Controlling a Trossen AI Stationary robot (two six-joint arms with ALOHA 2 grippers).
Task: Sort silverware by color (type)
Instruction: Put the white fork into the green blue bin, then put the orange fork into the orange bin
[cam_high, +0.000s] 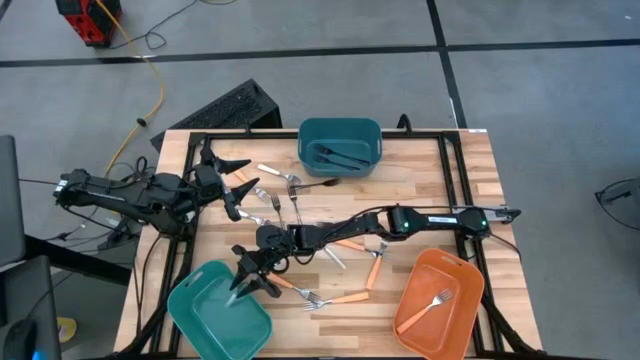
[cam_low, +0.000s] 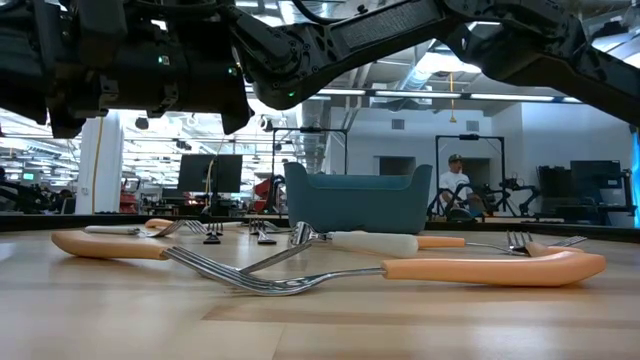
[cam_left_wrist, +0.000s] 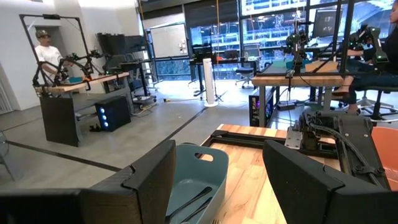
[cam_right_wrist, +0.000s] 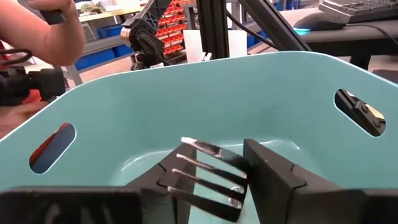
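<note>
Right gripper (cam_high: 250, 282) sits over the light teal bin (cam_high: 200, 310) at the table's near-left corner, fingers parted, a silver fork (cam_right_wrist: 208, 168) between them above the bin floor; can't tell if it's clamped or loose. Left gripper (cam_high: 232, 185) waits at the left table edge, fingers wide apart, holding nothing. Dark utensils (cam_high: 338, 157) lie in the dark teal bin (cam_high: 340, 128), 1 fork (cam_high: 432, 302) in the orange bin (cam_high: 452, 270). Orange-handled forks (cam_high: 345, 296) and silver ones (cam_high: 272, 172) stay scattered mid-table.

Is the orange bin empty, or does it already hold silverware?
Not empty. In the high view, the orange bin holds one fork with an orange handle and silver head; nothing else shows inside it.
</note>
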